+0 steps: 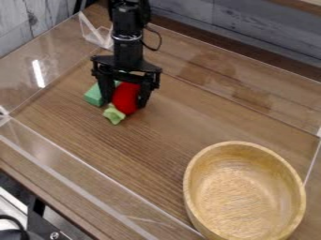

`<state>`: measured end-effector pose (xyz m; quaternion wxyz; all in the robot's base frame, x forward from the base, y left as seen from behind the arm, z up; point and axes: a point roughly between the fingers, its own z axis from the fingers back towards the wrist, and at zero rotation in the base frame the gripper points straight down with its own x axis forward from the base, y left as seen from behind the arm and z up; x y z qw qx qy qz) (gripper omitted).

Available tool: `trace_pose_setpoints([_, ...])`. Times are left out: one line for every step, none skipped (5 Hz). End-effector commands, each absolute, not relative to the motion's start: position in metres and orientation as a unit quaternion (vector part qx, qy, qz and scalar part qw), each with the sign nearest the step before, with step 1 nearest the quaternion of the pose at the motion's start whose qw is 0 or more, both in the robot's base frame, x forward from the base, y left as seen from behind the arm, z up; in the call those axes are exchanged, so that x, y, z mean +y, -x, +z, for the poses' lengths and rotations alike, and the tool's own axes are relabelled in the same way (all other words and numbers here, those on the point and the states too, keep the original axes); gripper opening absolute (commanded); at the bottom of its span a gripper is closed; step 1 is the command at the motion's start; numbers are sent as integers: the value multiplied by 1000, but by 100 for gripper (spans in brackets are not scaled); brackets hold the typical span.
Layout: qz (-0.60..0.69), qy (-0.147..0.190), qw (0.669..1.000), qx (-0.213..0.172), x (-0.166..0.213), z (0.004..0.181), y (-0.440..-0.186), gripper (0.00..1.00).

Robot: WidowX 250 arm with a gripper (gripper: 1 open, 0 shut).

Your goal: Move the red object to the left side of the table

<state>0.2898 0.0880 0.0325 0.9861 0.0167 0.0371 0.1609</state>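
Note:
The red object (pixel 126 97) is a small bright-red toy fruit lying on the table (pixel 189 112) in its left half, with its light-green leafy stub (pixel 114 114) pointing toward the near side. My gripper (pixel 126 92) points straight down over it. It has one black finger (pixel 99 77) left of the fruit and the other to its right. The fruit sits between them on the wood, and I cannot tell whether the fingers touch it.
A flat green block (pixel 93 95) lies just left of the fruit, against the left finger. A round wooden bowl (pixel 245 192) stands at the near right. Low clear acrylic walls (pixel 38 70) edge the table.

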Motion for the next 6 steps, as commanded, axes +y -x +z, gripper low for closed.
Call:
trace_pose_setpoints([157, -17, 987, 25, 85, 37, -294, 100])
trace_pose_setpoints([158, -16, 987, 27, 84, 36, -294, 100])
trace_pose_setpoints([159, -16, 987, 29, 83, 34, -295, 100])
trace_pose_setpoints([161, -15, 986, 30, 82, 32, -295, 0])
trace_pose_setpoints([157, -10, 987, 29, 76, 38, -297, 0])
trace_pose_setpoints([153, -7, 988, 29, 73, 41, -298, 0])
